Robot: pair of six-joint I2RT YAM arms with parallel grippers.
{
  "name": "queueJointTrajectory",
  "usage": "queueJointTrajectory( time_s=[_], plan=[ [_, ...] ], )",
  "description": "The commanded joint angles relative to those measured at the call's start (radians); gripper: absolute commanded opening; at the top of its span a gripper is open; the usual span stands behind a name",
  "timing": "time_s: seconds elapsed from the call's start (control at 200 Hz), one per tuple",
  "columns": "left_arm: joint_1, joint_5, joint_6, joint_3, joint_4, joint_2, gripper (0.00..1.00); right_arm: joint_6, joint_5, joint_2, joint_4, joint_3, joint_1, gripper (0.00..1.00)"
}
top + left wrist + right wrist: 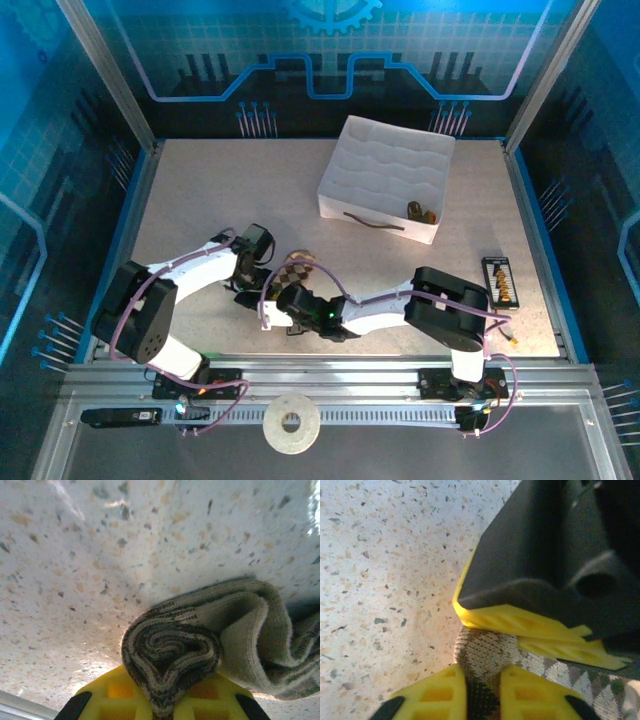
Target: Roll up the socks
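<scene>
The brown-and-tan checked sock (299, 266) lies near the front middle of the table, rolled up only at one end. In the left wrist view its spiral end (170, 650) is pinched between the yellow fingers of my left gripper (162, 702), which is shut on it. Paler olive-grey fabric (250, 630) folds around the roll on the right. My right gripper (482, 692) is closing on the same roll (485, 652), just below the left gripper's yellow fingers (520, 622). Seen from above, the left gripper (255, 292) and the right gripper (290, 300) meet at the sock.
A white quilted box (385, 165) stands at the back right with a small brown-orange thing (421, 211) in its near corner. A black rack (499, 280) lies at the right edge. A white ring (291, 424) sits on the front rail.
</scene>
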Motion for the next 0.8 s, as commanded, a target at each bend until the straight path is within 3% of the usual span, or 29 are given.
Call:
queueJointTrajectory(
  time_s=[0.0,0.105,0.165,0.35,0.57,0.795],
  plan=[
    [-0.001,0.007,0.014,-0.031,-0.05,-0.018,0.1,0.057,0.008,0.051,-0.086,0.015,-0.031,0.04],
    [0.015,-0.014,0.046,-0.008,-0.085,-0.072,0.45,0.113,-0.041,0.031,-0.114,-0.005,-0.051,0.0],
    [0.03,-0.019,0.069,0.004,-0.117,-0.095,0.61,0.145,-0.087,0.023,-0.126,-0.015,-0.066,0.0],
    [0.082,-0.04,0.062,-0.013,-0.102,-0.216,0.84,0.232,-0.28,0.012,-0.157,-0.033,-0.132,0.0],
    [0.113,-0.079,0.075,-0.056,0.015,-0.337,0.87,0.342,-0.56,0.021,-0.2,-0.013,-0.247,0.0],
    [0.103,-0.008,0.092,-0.15,0.214,-0.346,0.73,0.481,-0.81,0.118,-0.314,0.081,-0.385,0.0]
  ],
)
